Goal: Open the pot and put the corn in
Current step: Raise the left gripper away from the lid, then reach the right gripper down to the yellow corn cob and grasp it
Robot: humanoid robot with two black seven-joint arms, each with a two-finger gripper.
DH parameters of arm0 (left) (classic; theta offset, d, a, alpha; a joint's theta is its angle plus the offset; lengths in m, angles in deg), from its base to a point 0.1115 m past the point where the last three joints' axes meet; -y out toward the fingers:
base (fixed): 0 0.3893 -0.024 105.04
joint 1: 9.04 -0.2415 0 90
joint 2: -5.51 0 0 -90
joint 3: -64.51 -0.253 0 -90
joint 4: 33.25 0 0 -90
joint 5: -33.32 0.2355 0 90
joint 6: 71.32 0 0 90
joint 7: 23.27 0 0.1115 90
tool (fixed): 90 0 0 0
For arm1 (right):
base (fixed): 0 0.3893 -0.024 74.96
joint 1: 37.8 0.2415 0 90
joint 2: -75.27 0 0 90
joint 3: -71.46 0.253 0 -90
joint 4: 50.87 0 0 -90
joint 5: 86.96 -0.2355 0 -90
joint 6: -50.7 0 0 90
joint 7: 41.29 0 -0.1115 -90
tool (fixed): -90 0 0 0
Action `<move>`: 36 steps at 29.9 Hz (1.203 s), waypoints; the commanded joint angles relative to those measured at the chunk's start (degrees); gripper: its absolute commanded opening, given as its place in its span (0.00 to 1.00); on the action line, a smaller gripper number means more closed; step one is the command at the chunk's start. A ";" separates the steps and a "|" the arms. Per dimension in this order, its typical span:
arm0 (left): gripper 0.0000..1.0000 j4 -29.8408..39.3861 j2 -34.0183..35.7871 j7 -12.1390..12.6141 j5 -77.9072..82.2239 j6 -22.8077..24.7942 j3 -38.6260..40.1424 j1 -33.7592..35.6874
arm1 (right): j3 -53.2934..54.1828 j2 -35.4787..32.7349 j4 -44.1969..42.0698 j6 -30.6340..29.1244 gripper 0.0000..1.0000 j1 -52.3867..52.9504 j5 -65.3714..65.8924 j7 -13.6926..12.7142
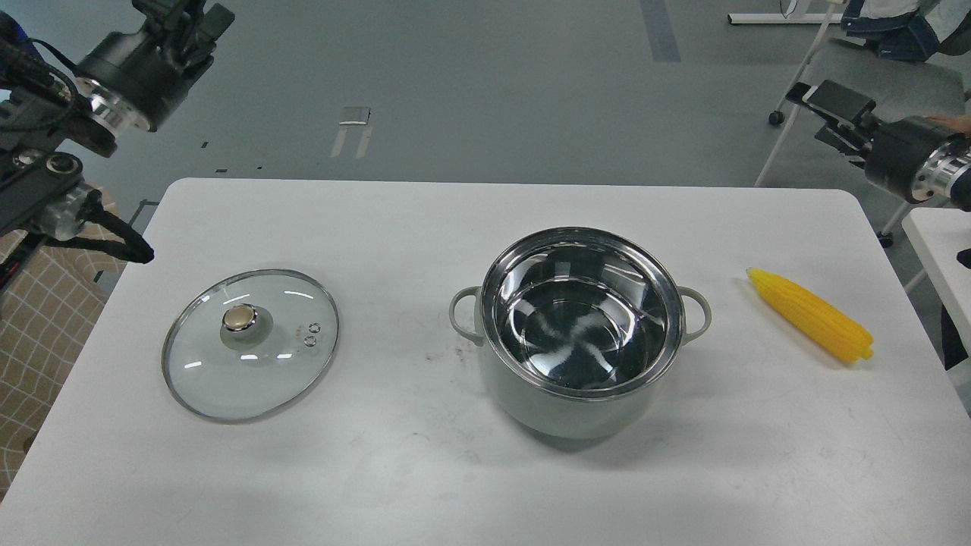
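The pot (580,326) has a mirror-bright polished steel interior and rim, while its outer wall and loop handles look like smooth pale grey-green enamel or plastic with a soft sheen. At the left of the frame, the lid (250,343) is clear glossy glass ringed with shiny steel, topped by a brushed gold-toned metal knob. The corn (812,315) looks like matt yellow plastic with a ribbed, bumpy surface. The desk (394,470) is matt white, smooth, faintly scuffed.
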 commanded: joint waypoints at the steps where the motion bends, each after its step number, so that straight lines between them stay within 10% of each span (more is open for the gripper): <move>1: 0.96 -0.30 -3.38 -0.01 -4.28 3.09 0.01 1.90 | -9.89 -2.13 3.75 8.18 1.00 1.20 9.86 -0.01; 36: 0.97 0.40 -10.33 -0.01 -3.67 3.18 -0.43 2.16 | -33.01 3.75 -0.54 8.64 1.00 -0.38 29.04 -0.01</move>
